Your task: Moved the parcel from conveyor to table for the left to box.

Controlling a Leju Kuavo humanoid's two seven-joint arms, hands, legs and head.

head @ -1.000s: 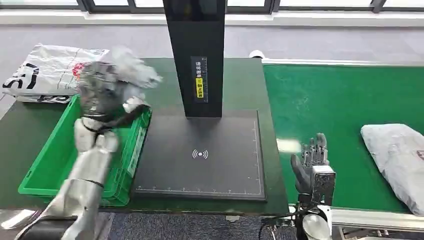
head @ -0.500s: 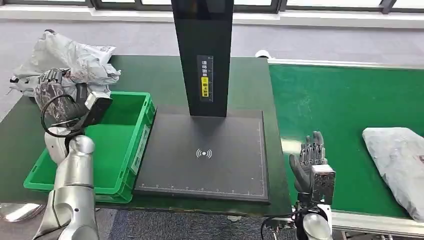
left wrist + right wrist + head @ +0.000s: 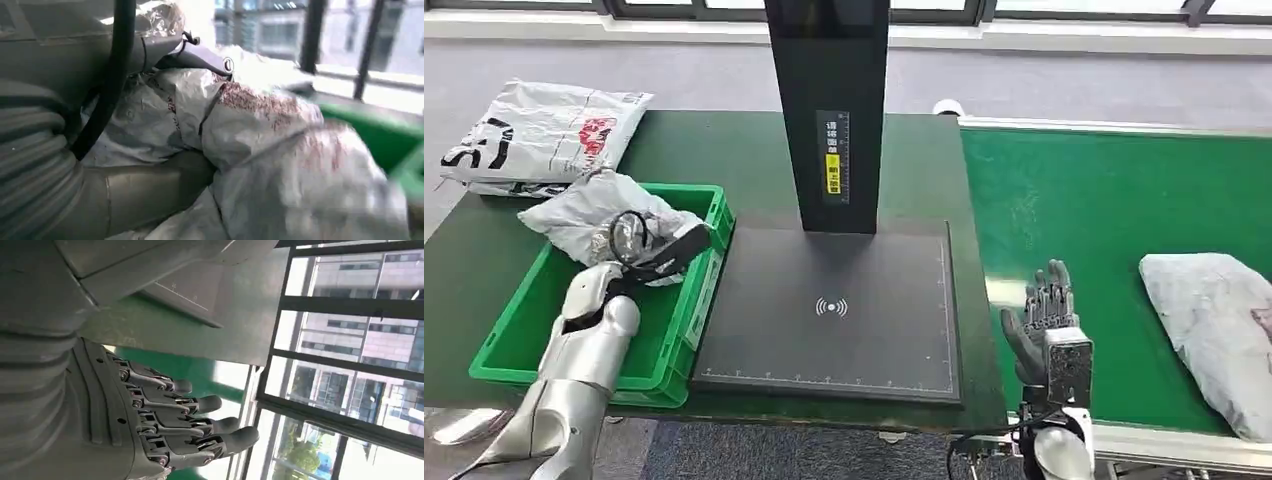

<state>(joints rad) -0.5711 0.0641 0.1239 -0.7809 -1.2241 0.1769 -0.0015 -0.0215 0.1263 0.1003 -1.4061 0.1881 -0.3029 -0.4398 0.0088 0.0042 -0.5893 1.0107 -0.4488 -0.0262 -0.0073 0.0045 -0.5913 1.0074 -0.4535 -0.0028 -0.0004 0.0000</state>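
Head view: your left hand [image 3: 620, 243] grips the grey parcel [image 3: 594, 215] over the green box [image 3: 534, 330]; lower before releasing. Right hand [image 3: 1046, 320] waits, fingers spread, holding nothing. Left wrist view: the parcel [image 3: 260, 145] is bunched against the fingers, so let go slowly.

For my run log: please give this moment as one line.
left hand: holds parcel over green bin | right hand: open, empty | conveyor: another parcel

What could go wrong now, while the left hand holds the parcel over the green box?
The grey parcel hangs partly over the green box rim, so the left hand may drop it onto the table. A black cable loops beside the fingers and could snag the crumpled wrapping.
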